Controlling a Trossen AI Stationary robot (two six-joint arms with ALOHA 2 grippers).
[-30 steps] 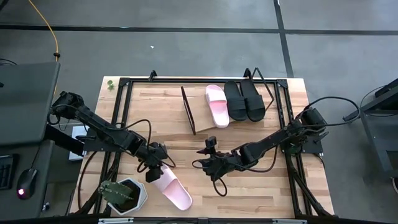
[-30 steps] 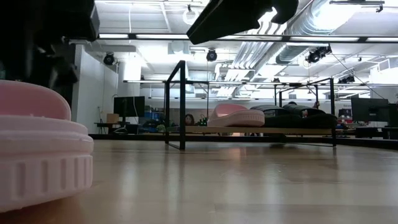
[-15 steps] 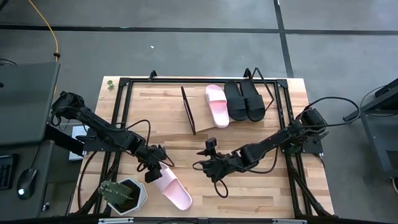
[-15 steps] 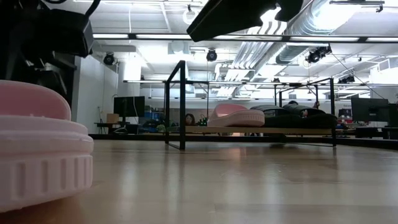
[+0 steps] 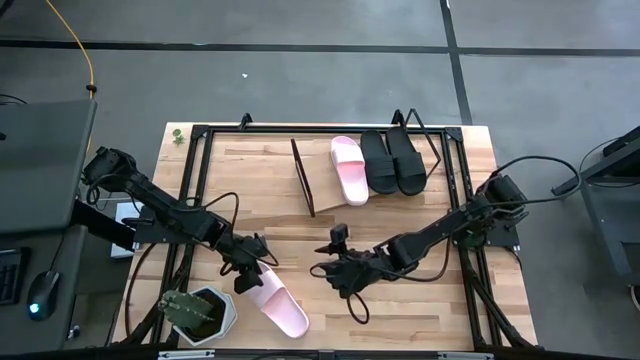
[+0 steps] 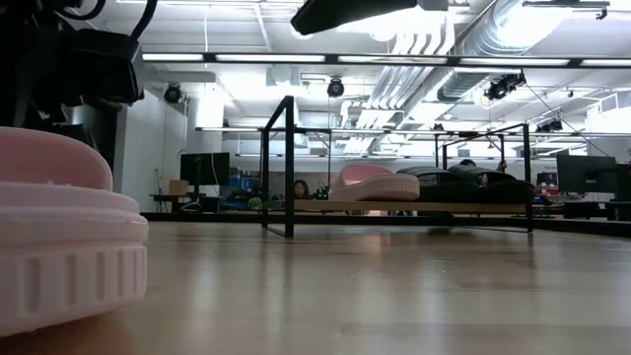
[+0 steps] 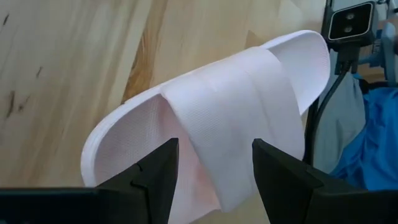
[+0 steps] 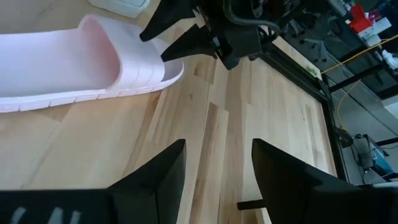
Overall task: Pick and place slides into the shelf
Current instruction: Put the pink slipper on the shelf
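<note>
Shifted slightly nearer, the right tool (image 5: 325, 270) idles open; the left tool (image 7: 214, 165), fingers apart, straddles the pink slide (image 5: 278, 303) lying on the table (image 5: 420, 310); an off-centre closure may slip.

The high view looks straight down on the whole table (image 5: 400, 300) from far above. The low view sits at tabletop level by the near edge, facing the far edge, right beside a pink sandal (image 6: 59, 237). The left wrist view looks close down at that same sandal, seen beside the near-left corner from above; the right one looks slantwise across the table.
</note>
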